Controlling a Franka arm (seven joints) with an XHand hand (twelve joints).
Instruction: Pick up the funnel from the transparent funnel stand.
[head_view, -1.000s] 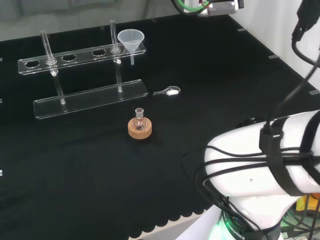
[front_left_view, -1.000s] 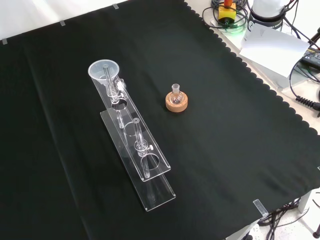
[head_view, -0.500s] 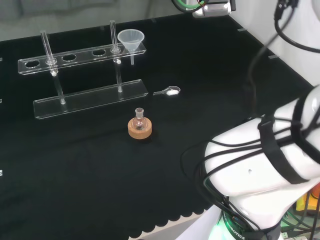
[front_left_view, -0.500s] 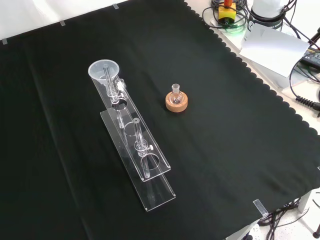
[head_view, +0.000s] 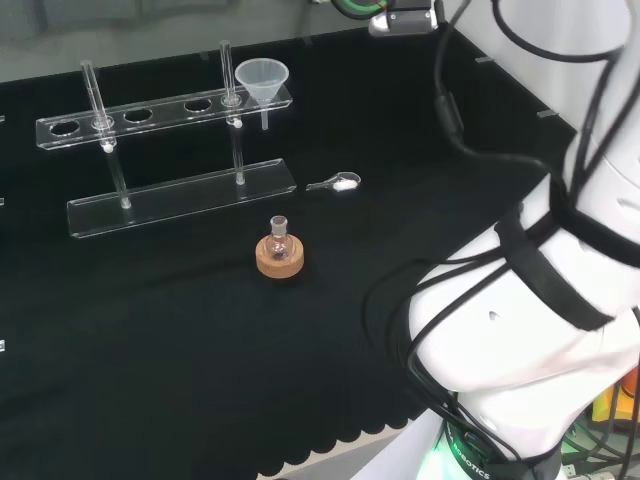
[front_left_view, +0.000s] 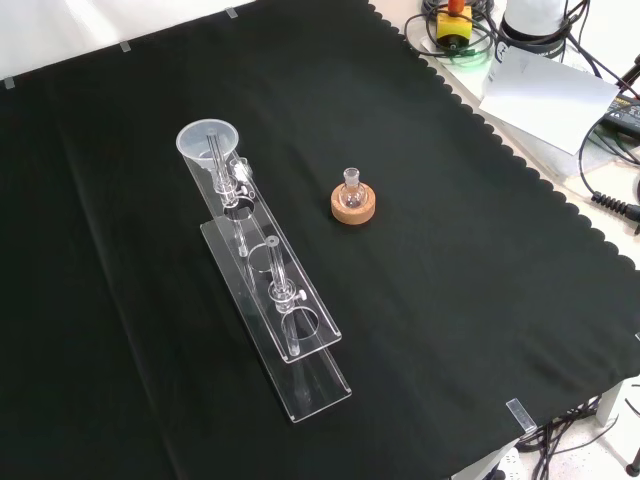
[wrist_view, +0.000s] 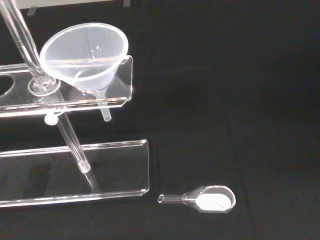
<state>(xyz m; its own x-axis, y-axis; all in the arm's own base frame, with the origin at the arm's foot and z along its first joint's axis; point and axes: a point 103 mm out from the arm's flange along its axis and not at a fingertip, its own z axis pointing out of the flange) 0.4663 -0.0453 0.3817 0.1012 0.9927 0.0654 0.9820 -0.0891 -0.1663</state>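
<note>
A clear plastic funnel (head_view: 262, 79) sits in the end hole of the transparent stand (head_view: 150, 112), at the stand's right end in the head view. In the front view the funnel (front_left_view: 208, 143) is at the far end of the stand (front_left_view: 296, 326), with its mouth up. Close in the wrist view, the funnel (wrist_view: 85, 56) rests upright in the stand's upper shelf (wrist_view: 121, 92), and its stem pokes out below the shelf. Two thin glass rods hold the shelf above the stand's base plate (wrist_view: 115, 167).
A small flask on a cork ring (head_view: 279, 252) stands in front of the stand, right of it in the front view (front_left_view: 353, 201). A clear spoon with white powder (head_view: 338, 182) lies near the base plate's end (wrist_view: 210, 199). The arm's white links (head_view: 540, 300) fill the head view's right.
In the head view the arm's white links and cables at the right have swung upward and leftward. The ware on the cloth has not moved.
</note>
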